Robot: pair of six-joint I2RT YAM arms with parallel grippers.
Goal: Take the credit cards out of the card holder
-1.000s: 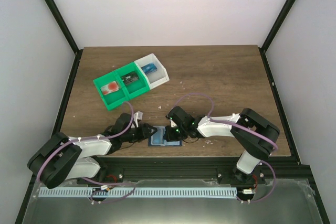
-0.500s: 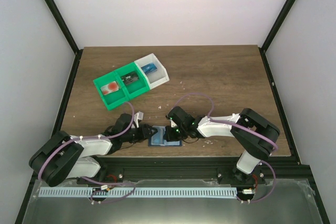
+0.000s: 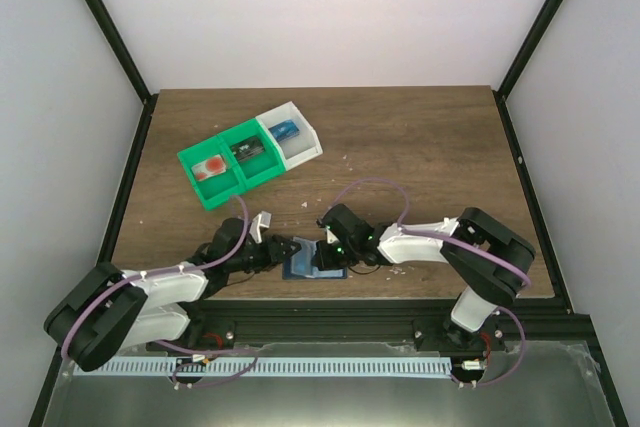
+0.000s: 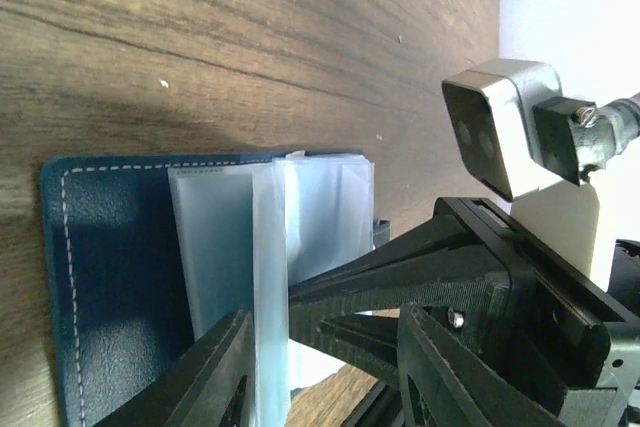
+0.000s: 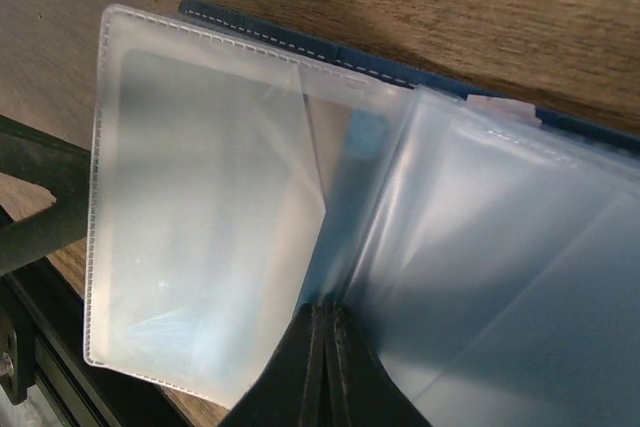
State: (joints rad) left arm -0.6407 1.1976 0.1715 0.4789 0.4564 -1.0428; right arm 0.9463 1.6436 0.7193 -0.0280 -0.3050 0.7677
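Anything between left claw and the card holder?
No barrier: left claw hangs open right at the open card holder. The shut right claw rests on its clear sleeves, close beside it.

High rear overview — wrist cameras close over card holder [image 4: 115, 267]

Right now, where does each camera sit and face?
Top external: above, behind the robot, looking down on the table; left arm and right arm, left hand and right hand at the card holder.
Left wrist: low over the open card holder; own fingers below, right hand opposite.
Right wrist: close above the clear sleeves; own shut fingers at bottom.
All share the card holder.
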